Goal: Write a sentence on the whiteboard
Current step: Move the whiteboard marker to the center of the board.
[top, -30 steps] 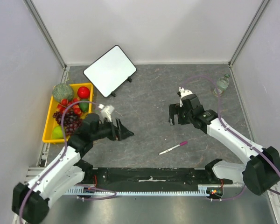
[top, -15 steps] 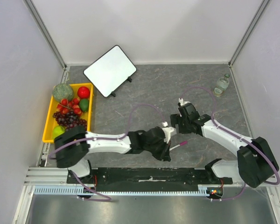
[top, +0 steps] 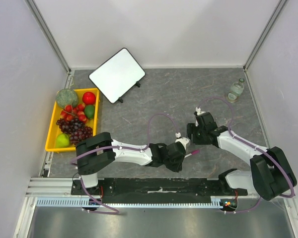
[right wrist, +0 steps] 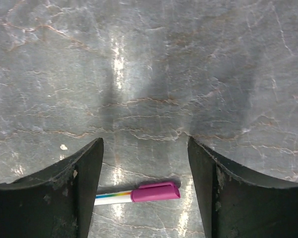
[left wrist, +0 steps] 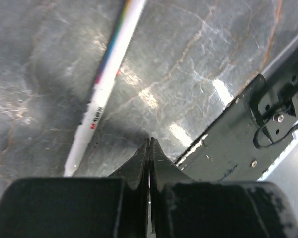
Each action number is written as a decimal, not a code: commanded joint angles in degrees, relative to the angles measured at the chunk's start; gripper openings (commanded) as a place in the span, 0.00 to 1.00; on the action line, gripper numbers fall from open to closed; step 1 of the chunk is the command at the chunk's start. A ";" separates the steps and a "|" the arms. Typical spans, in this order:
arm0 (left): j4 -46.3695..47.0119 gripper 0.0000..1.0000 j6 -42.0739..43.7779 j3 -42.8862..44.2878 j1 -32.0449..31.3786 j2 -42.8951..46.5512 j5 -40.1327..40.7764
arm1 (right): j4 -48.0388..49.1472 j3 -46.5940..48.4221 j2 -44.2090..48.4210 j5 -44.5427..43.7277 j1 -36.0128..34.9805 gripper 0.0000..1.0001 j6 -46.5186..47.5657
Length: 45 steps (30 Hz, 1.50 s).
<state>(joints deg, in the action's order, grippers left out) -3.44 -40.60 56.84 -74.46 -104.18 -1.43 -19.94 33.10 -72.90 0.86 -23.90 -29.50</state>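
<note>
A second ago the left arm sat bent beside the yellow fruit tray (top: 51, 130) with its fingers apart. Now it stretches to the right along the near edge, and the left gripper (left wrist: 149, 144) has its fingers pressed together on nothing. The pen (left wrist: 107, 83) lies on the table (top: 159, 99) just left of those fingers. It seems clear of them, though the wrist view is too close to be sure.

The right gripper (right wrist: 144, 140) has come nearer and lower since that earlier frame. It hangs over the pen's pink cap with its fingers spread, one on each side of the cap, and neither touches it. The pen looks to lie where it lay before, but from above only its pink end shows, because the left wrist covers the barrel.

The whiteboard (top: 117, 74) stands unmoved at the far left, tilted on its small black feet and well apart from both grippers. Its near corner is close to the tray's far end. A small bottle (top: 236, 89) stands far right, near the side wall.

The black base rail (top: 159, 185) runs along the near edge, just beside the left fingers. Between the grippers and the whiteboard is bare stone surface. The room to the left is bounded by the tray and to the right by the bottle.
</note>
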 commanded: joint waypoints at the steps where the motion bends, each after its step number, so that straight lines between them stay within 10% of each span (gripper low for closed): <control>1: -4.56 0.02 -2.38 -1.72 2.29 0.29 8.64 | 2.10 -2.43 -1.89 4.67 -0.01 0.73 -1.44; 11: -3.06 0.02 1.22 -3.06 10.20 0.65 6.80 | 3.59 -5.50 -2.42 9.86 -0.01 0.40 -3.37; 21: -2.71 0.02 2.63 1.17 14.24 -1.55 3.81 | 4.39 -9.63 1.62 15.13 -0.27 0.31 -7.15; 34: -2.97 0.04 3.42 8.89 19.44 -6.47 -2.25 | 3.33 -7.00 2.51 17.16 -0.36 0.34 -5.14; 39: -2.97 0.07 4.39 13.29 19.52 -9.99 -6.56 | 0.53 -3.14 0.66 14.35 -0.88 0.65 -1.54; 45: -3.15 0.15 3.51 10.14 20.40 -5.34 -6.65 | -1.94 0.47 0.48 7.76 -3.34 0.68 0.31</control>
<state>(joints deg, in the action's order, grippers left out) -5.02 -38.50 68.69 -54.85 -113.08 -6.74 -17.50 30.59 -71.40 15.22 -25.56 -32.03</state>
